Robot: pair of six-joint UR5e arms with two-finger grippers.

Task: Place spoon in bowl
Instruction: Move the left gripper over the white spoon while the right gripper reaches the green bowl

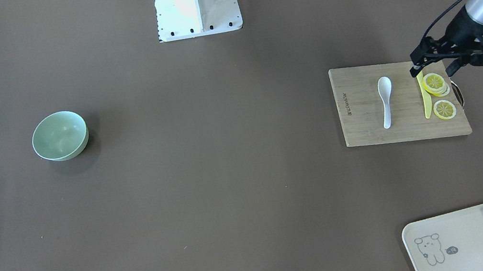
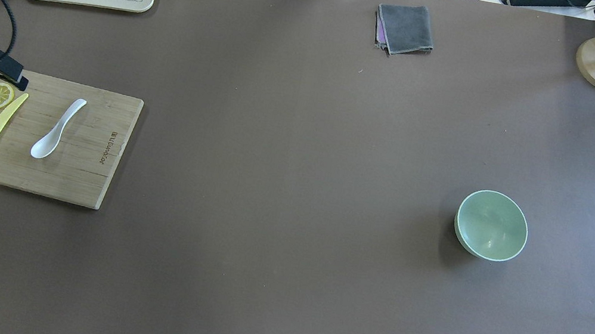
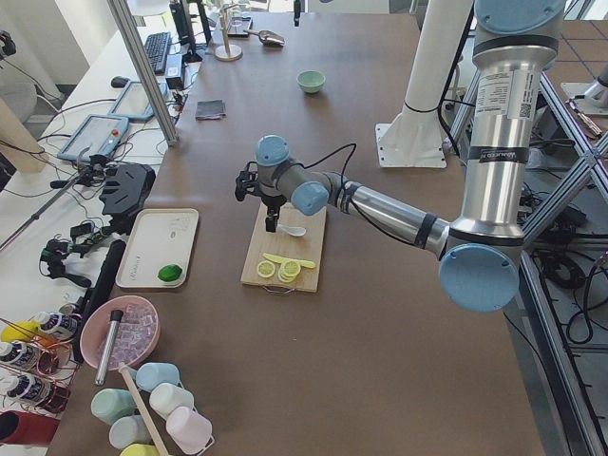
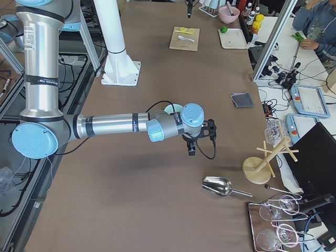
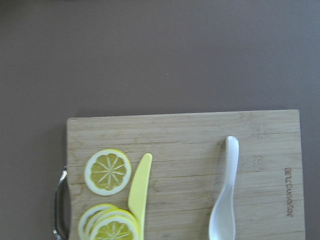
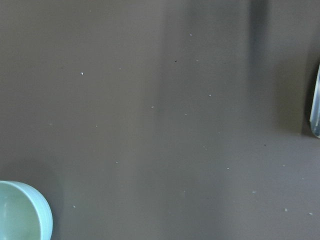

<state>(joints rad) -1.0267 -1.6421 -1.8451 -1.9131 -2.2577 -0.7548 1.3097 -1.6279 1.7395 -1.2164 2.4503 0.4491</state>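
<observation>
The left gripper [image 1: 433, 72] hangs open over the cutting board [image 1: 366, 130] near the soup spoon [image 1: 386, 101]; the right gripper [image 4: 195, 144] is open too.

Left wrist cam chops the spoon [image 5: 223, 220] scoop off at 6 o'clock, and on the other wrist cam only a sliver of bowl [image 6: 22, 212] shows at 8 o'clock. The right gripper [image 4: 192, 147] is wide open.

Left end effector [image 1: 432, 70], jaws apart
</observation>
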